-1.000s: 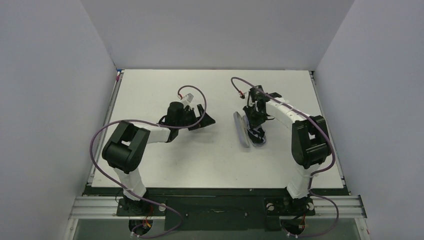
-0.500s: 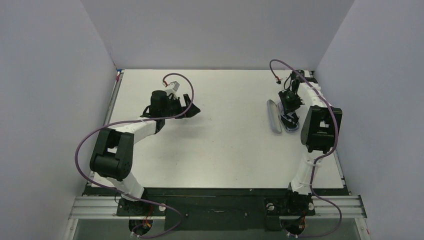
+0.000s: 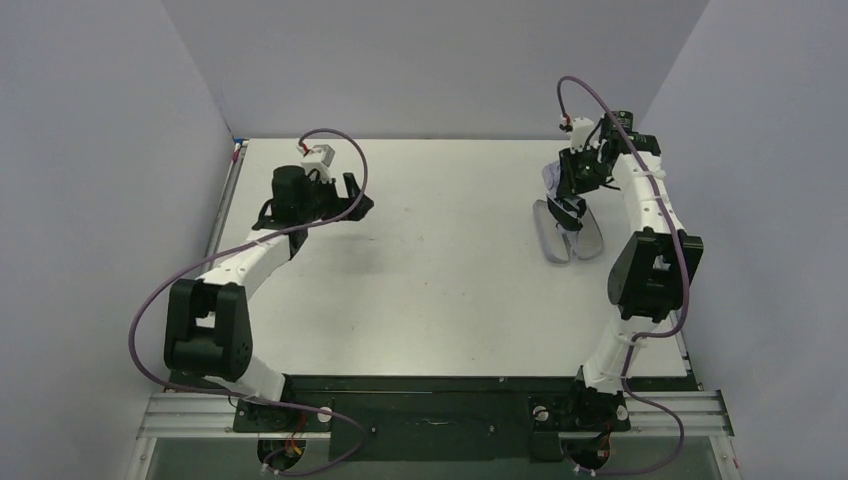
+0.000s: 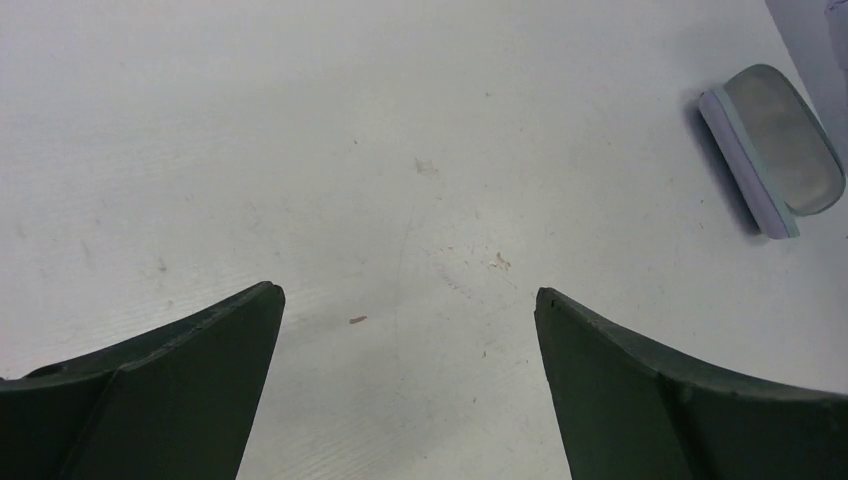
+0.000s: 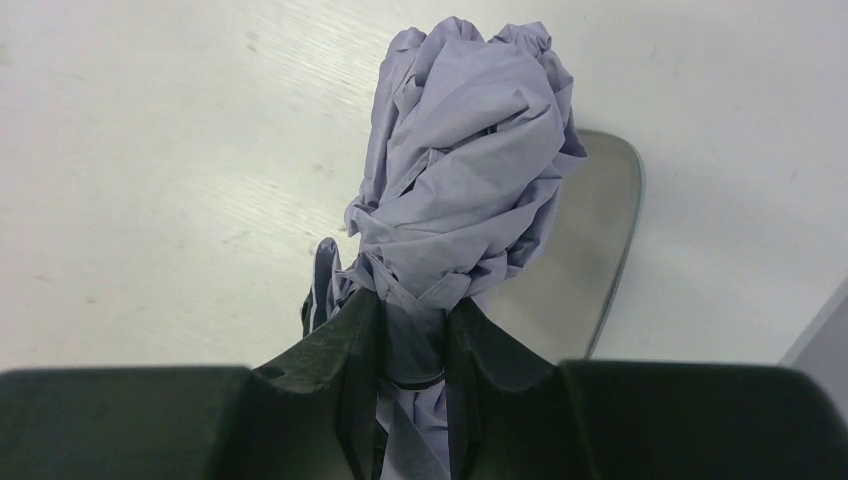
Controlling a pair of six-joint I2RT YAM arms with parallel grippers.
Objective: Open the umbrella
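The umbrella is a crumpled bundle of pale lavender fabric, still folded. My right gripper is shut on its lower part and holds it above the table at the far right. In the top view a bit of the lavender fabric shows beside the fingers. My left gripper is open wide with only bare table between its fingers. It hovers at the far left of the table, well away from the umbrella.
An open lavender clamshell case lies on the table right under the held umbrella, its grey inside facing up; the left wrist view shows it far off. The right wall stands close to the right arm.
The right arm swung to the far right with the umbrella, the case moving along, and now holds the umbrella higher over the case. The left arm drew back left and its jaws stayed open.
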